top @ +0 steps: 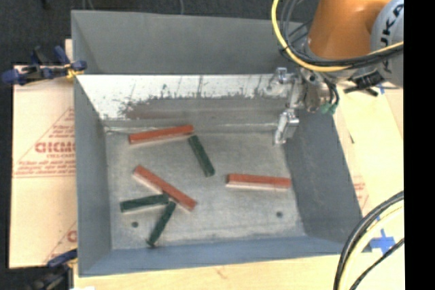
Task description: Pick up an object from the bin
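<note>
My gripper [283, 127] hangs at the bin's back right, near the right wall and above the floor, with nothing seen in it. The nearest loose thing is a red flat bar [258, 181], lying crosswise on the floor just below and a little left of the gripper. Further left, a short dark green bar [201, 155] lies at a slant near the middle of the bin.
Another red bar [161, 135] lies near the back left. A third red bar [164, 187] lies at a slant at the front left, beside two dark green bars [144, 202] [161, 222]. The arm's orange cover and cables hang over the bin's right back corner.
</note>
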{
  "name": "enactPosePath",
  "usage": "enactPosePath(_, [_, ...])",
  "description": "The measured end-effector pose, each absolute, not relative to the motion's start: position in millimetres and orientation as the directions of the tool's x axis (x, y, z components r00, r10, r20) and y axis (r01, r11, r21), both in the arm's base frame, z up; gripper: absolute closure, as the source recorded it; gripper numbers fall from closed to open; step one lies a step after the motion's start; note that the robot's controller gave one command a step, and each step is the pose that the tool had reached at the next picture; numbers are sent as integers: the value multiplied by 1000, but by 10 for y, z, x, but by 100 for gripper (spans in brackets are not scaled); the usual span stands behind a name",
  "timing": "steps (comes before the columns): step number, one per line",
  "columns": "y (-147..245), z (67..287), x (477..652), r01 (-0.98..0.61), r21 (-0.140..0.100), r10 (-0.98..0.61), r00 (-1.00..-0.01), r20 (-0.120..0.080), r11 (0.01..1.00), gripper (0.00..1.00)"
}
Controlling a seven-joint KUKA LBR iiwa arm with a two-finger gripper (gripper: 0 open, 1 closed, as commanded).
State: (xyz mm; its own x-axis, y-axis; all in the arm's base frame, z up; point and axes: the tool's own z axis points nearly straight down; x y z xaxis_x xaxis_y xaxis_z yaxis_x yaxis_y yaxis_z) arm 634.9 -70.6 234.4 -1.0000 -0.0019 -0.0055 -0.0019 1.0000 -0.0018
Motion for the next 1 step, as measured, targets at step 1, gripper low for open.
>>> enactPosePath(1, [-706, 2344, 6349, -2, -2, -2, -1000, -5, 1000, 0])
